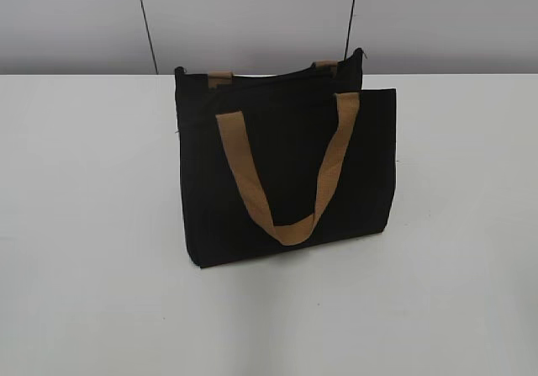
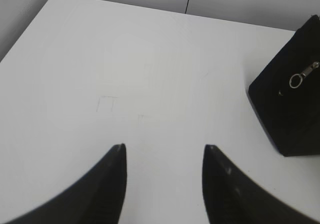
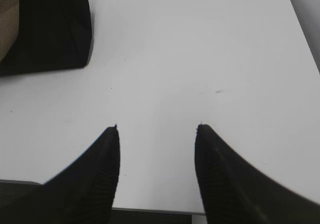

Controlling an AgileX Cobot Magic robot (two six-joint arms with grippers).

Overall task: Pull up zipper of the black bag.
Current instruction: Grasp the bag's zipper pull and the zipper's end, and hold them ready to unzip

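bare white table (image 1: 84,225) lies open on both sides (only the black bag (image 1: 286,166) stands mid-table).

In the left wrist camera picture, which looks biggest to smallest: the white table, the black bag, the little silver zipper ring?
1. White table, which fills most of the picture.
2. Black bag, of which only a corner shows at the right edge.
3. Zipper, a tiny silver slider and ring on the bag.

The rectangular black fabric tote (image 2: 285,101) runs off the left wrist view's right edge, its small silver slider with round ring (image 2: 300,77) partly cropped there. In the right wrist view only a corner of it shows. From outside, the zip track is too small to read.
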